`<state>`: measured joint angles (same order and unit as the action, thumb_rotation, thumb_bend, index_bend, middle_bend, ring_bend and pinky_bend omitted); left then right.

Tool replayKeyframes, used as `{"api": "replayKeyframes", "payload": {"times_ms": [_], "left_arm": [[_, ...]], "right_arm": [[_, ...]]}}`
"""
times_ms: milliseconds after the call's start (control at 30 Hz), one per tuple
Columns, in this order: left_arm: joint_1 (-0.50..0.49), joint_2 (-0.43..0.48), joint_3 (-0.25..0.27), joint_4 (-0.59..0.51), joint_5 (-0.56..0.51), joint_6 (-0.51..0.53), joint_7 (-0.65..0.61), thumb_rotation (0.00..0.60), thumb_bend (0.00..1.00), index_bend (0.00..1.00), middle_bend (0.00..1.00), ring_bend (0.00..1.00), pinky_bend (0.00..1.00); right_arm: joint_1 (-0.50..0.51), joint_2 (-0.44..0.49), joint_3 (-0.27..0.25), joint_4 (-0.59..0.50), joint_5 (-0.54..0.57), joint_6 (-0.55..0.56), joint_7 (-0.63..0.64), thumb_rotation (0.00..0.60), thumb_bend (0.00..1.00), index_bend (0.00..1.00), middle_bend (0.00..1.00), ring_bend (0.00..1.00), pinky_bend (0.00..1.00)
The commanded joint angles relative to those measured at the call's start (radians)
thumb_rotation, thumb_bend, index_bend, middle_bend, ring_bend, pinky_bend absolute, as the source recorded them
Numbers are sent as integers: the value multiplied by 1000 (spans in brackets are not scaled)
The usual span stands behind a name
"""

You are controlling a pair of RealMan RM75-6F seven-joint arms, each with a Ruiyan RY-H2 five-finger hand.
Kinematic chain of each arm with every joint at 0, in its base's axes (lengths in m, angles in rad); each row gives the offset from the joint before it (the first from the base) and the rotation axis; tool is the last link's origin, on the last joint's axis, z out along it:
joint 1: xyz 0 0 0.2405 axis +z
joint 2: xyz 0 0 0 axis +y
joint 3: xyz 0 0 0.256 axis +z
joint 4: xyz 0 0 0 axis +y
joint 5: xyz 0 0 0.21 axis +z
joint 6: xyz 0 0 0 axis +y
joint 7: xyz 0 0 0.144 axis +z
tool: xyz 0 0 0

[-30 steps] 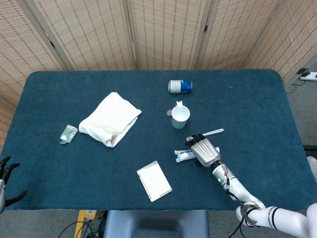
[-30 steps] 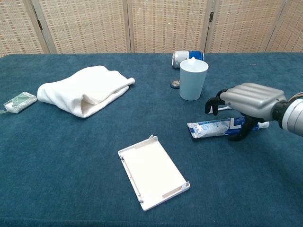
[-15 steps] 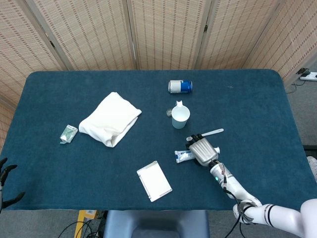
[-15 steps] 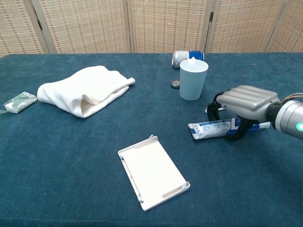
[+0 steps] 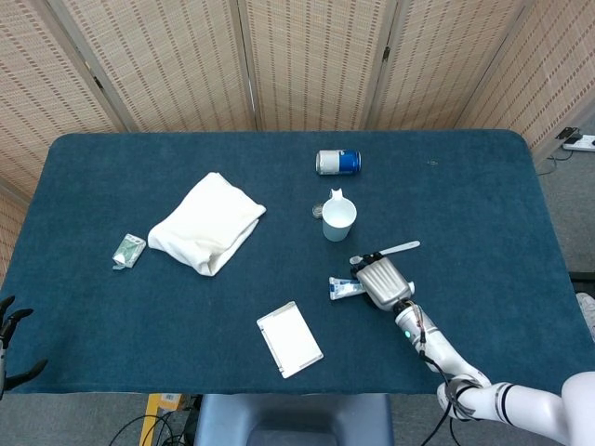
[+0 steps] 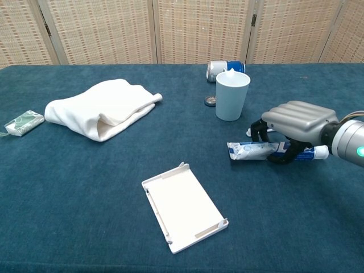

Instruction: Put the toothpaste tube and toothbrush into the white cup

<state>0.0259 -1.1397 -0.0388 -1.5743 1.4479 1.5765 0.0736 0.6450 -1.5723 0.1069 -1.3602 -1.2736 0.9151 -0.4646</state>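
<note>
**Ana:** Blue-and-white, that toothpaste tube (image 6: 253,151). It sits under the right robot hand (image 6: 296,126), whose fingers are curled over it and look closed on its middle. From the chest view its crimped end seems barely off the worktop (image 6: 85,193), if at all.

**Ben:** Agreed, a grip on the tube, though I cannot tell how firm. Just beyond the knuckles lies the toothbrush (image 5: 398,248), flat on the cloth, partly hidden by the hand in the chest view. The white cup (image 6: 232,95) stands upright near it, further back.

**Ana:** So what could spoil things?

**Ben:** My guess: the tube is soft and is held across its length, so it may sag or swing on the lift and slip out. It also has to go in end first; if it arrives lying level, it will bridge the rim or tip the light cup over.

**Ana:** And the hand may nudge the toothbrush, being so close to it.

**Ben:** Yes, or knock the cup toward the small round lid (image 6: 211,102) and the blue can (image 6: 224,68) lying behind it.

**Ana:** The rest?

**Ben:** A white tray (image 6: 183,206) in front, a folded white towel (image 6: 102,114) and a green packet (image 6: 23,123) well off to the side. The left robot hand (image 5: 13,325) hangs at the table's edge, fingers apart, holding nothing.
</note>
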Motion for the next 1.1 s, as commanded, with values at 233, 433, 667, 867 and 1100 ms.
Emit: {"api": "replayKeyframes", "payload": {"times_ms": [233,433,667,867,1100], "left_arm": [[0,-1,-2,4,0,-3,-1,600,168,266,110,25,163],[-5,0,-3,-1,7,-7,3,600,168,266,110,25,163],[-10,-4,-6,-7,9,-11,9,600,168,266,110,26,163],[-12,-8,-2,-10,15,-15,13,600,168,266,110,25,163],[-1,-13,8,-3,5,-19,10,600,168,266,110,25,163]], "right_arm": [[-18,66,67,-86,-52,88,250,600,301,577,524,285,305],[-13,124,156,-162,-50,120,479,600,301,588,529,288,305],[40,129,294,-196,52,91,655,600,301,591,532,292,305],[134,71,394,-141,210,1,732,600,299,591,532,292,305],[239,-30,439,9,312,-44,726,600,288,591,531,291,304]]}}
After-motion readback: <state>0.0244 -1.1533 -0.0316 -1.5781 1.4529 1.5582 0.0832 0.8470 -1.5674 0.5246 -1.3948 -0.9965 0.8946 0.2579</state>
